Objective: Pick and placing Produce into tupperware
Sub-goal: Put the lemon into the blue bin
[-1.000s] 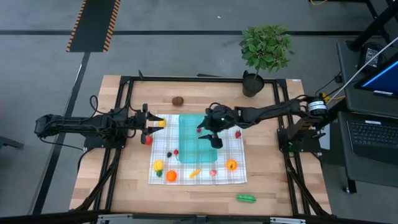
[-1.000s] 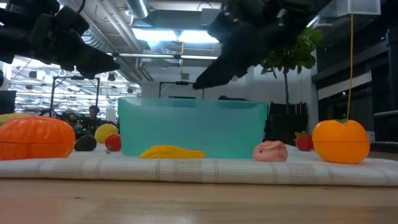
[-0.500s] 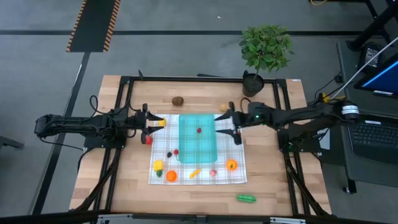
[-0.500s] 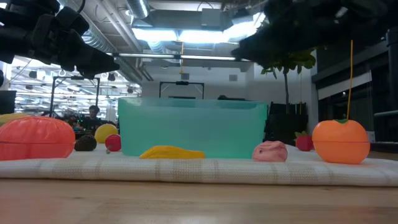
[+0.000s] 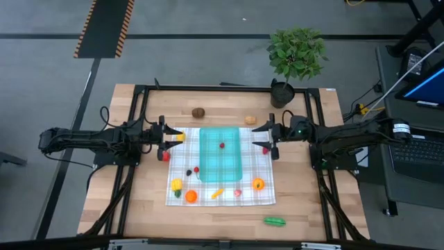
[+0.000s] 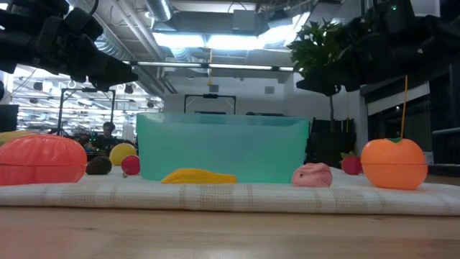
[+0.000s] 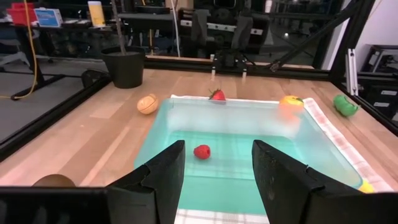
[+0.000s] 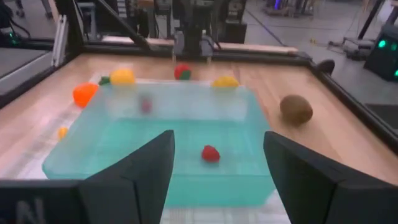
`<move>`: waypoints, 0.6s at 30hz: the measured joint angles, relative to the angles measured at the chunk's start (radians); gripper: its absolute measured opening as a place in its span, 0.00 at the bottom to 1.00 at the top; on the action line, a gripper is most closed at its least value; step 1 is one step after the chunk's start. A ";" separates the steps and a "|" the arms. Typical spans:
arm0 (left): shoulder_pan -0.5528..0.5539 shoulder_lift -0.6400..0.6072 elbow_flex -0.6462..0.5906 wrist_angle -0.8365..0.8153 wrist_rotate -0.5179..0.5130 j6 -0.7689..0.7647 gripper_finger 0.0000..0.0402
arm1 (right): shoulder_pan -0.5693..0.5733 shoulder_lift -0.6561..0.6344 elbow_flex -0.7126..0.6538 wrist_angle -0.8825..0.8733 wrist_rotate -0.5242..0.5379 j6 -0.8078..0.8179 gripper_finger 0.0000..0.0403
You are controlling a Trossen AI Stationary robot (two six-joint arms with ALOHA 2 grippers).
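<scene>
Teal container (image 5: pixel 220 153) in the middle of a checked cloth (image 5: pixel 263 198) on the wooden counter (image 5: pixel 305 208), upright, lid off. One small red berry (image 5: pixel 222 145) inside it, lying on the floor of the container toward the far end; seen too from the left wrist (image 7: pixel 201 151) and the right wrist (image 8: pixel 210 153).

Left tool (image 5: pixel 166 142) just beside the container's left edge, above the cloth, prongs apart with nothing between them (image 7: pixel 212 167). Right tool (image 5: pixel 272 139) hovering near the cloth's right edge, clear of the container, prongs spread and empty (image 8: pixel 217 168).

Rest of the produce outside the container:
- yellow piece (image 5: pixel 180 137) and red piece (image 5: pixel 165 157) close by the left tool
- dark berry (image 5: pixel 189 172) and small red one (image 5: pixel 196 169) touching or nearly touching the container's left wall
- green-topped yellow piece, orange tomato-like piece (image 5: pixel 191 196), banana (image 5: pixel 217 193), pink piece (image 5: pixel 237 192), orange (image 5: pixel 258 184) along the near part of the cloth
- strawberry (image 5: pixel 265 149) under the right tool
- kiwi (image 5: pixel 198 112) and tan piece (image 5: pixel 250 119) on bare wood at the far side
- green pod (image 5: pixel 274 221) on bare wood at the near side

Potted plant (image 5: pixel 295 59) at the far right corner.

Only readable mark: a pale "N" on the right tool's body in its wrist view (image 8: pixel 30 210). No brand or label legible elsewhere.
</scene>
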 joint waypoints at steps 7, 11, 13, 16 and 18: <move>0.000 0.000 0.000 0.000 0.000 0.001 0.44 | 0.000 0.002 -0.001 0.011 0.000 -0.007 0.62; 0.000 0.000 0.000 0.000 -0.032 0.008 0.44 | 0.000 0.002 -0.001 0.010 0.000 -0.010 0.62; 0.000 0.000 0.000 0.000 -0.058 0.013 0.45 | 0.000 0.002 -0.001 0.010 0.000 -0.010 0.62; 0.000 0.000 0.000 0.000 -0.081 0.027 0.48 | 0.000 0.002 -0.001 0.010 0.000 -0.011 0.62; 0.000 0.000 0.000 -0.002 -0.102 0.027 0.51 | 0.000 0.002 -0.001 0.010 0.000 -0.012 0.62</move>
